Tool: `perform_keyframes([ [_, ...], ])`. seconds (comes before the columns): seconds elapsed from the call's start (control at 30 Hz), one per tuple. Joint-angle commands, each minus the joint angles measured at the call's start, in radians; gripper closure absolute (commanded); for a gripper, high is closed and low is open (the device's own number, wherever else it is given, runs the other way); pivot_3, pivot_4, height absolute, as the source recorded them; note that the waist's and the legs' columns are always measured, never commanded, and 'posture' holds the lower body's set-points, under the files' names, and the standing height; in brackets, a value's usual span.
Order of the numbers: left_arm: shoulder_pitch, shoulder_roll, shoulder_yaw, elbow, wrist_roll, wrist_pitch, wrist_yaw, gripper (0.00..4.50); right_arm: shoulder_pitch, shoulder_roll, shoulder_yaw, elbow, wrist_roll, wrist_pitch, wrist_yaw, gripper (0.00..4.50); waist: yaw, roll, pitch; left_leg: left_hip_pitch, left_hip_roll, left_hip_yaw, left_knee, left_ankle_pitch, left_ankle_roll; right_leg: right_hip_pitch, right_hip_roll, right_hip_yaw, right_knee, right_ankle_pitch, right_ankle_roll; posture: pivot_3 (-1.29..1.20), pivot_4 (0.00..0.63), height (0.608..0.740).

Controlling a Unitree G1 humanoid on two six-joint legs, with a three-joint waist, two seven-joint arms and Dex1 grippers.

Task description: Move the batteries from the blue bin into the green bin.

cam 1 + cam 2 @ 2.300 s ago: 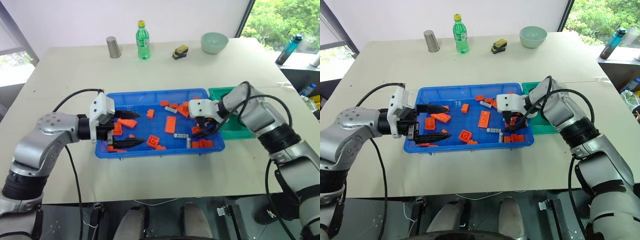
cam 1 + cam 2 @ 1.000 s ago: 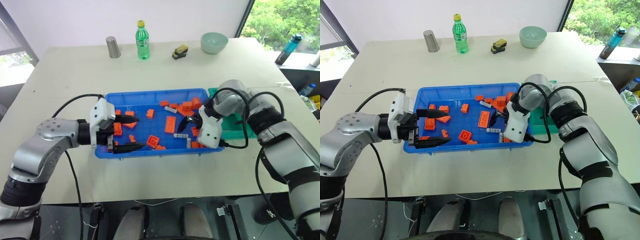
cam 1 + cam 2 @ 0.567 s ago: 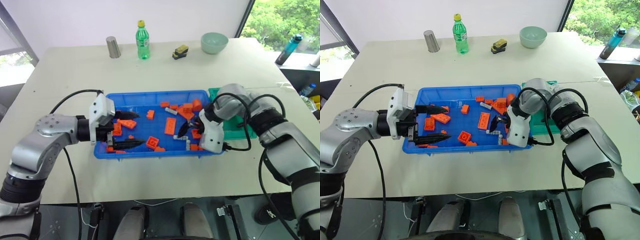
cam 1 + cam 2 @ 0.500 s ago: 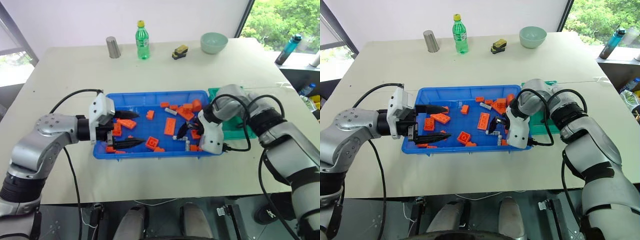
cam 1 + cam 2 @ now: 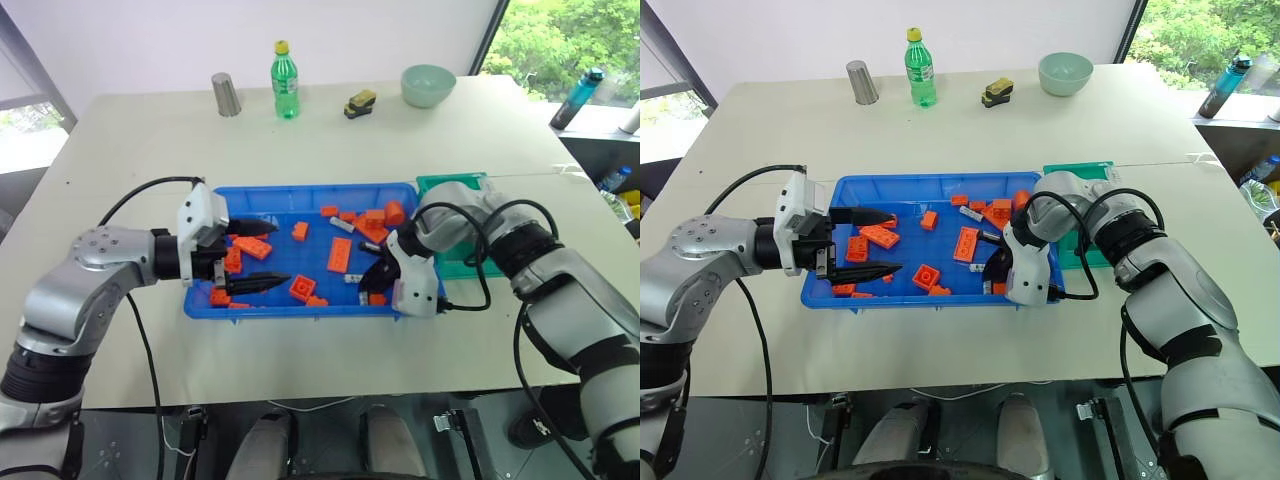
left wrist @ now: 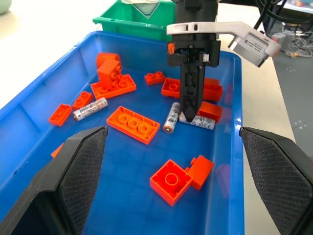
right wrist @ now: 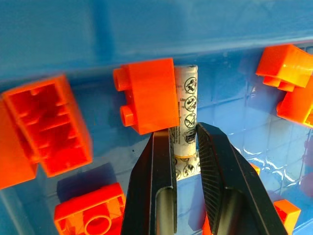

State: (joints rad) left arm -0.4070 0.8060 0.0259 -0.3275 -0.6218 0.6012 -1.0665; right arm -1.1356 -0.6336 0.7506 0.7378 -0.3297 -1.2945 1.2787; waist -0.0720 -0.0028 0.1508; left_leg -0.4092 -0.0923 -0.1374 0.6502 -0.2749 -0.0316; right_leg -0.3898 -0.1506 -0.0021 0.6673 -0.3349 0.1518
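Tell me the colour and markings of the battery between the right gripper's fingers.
The battery is white-silver with small black printed symbols and an orange band, clearest in the right wrist view.

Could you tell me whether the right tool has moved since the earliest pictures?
Yes. The right tool has swung away from the green bin end, toward the blue bin's near wall, and is now shut on a battery.
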Motion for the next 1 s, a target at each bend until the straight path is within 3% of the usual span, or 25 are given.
perform_keyframes([
  [0.03,-0.014,0.002,0.03,-0.01,-0.009,-0.013,0.0,0.0,-0.004,-0.022,-0.007,-0.057,0.096,0.074,0.023,4.37,0.0,0.0,0.0,0.0,0.0,0.0,0.0,0.0,0.0,0.0,0.0,0.0,0.0,0.0,0.0,0.0,0.15,0.727],
  [0.27,0.018,0.01,0.032,-0.004,-0.004,-0.024,-0.02,0.0,0.024,-0.154,-0.229,-0.408,0.551,0.82,0.197,4.37,0.004,0.001,0.0,0.0,0.0,0.0,0.0,0.0,0.0,0.001,0.0,0.0,0.0,0.0,0.0,0.0,0.15,0.727],
  [0.5,0.032,0.037,0.06,0.038,0.002,-0.044,-0.05,0.0,0.116,-0.349,-0.513,-0.582,0.634,1.389,0.057,4.37,0.028,0.0,0.0,0.0,-0.001,0.0,0.0,0.0,0.0,0.001,-0.001,0.0,-0.001,0.0,0.0,0.0,0.15,0.727],
  [0.7,0.015,0.041,0.066,0.067,0.003,-0.049,-0.062,0.0,0.399,-0.494,-0.737,-0.693,0.585,1.553,-0.117,4.37,0.037,0.0,0.001,-0.001,-0.001,0.001,0.001,-0.001,0.001,0.001,-0.003,0.0,-0.001,0.0,0.0,0.0,0.15,0.727],
  [0.97,-0.034,0.028,0.041,0.097,0.009,-0.049,-0.073,0.0,0.638,-0.503,-0.873,-0.789,0.577,1.69,-0.231,4.37,0.026,0.0,0.001,-0.001,0.0,0.005,0.001,-0.001,0.001,0.0,-0.002,0.001,0.0,0.0,0.0,0.0,0.15,0.727],
  [1.0,-0.04,0.026,0.037,0.1,0.011,-0.049,-0.074,0.0,0.656,-0.498,-0.875,-0.798,0.569,1.686,-0.243,3.33,0.028,0.0,0.001,-0.001,0.0,0.005,0.001,-0.001,0.001,0.0,-0.002,0.001,0.0,0.0,0.0,0.0,0.15,0.727],
])
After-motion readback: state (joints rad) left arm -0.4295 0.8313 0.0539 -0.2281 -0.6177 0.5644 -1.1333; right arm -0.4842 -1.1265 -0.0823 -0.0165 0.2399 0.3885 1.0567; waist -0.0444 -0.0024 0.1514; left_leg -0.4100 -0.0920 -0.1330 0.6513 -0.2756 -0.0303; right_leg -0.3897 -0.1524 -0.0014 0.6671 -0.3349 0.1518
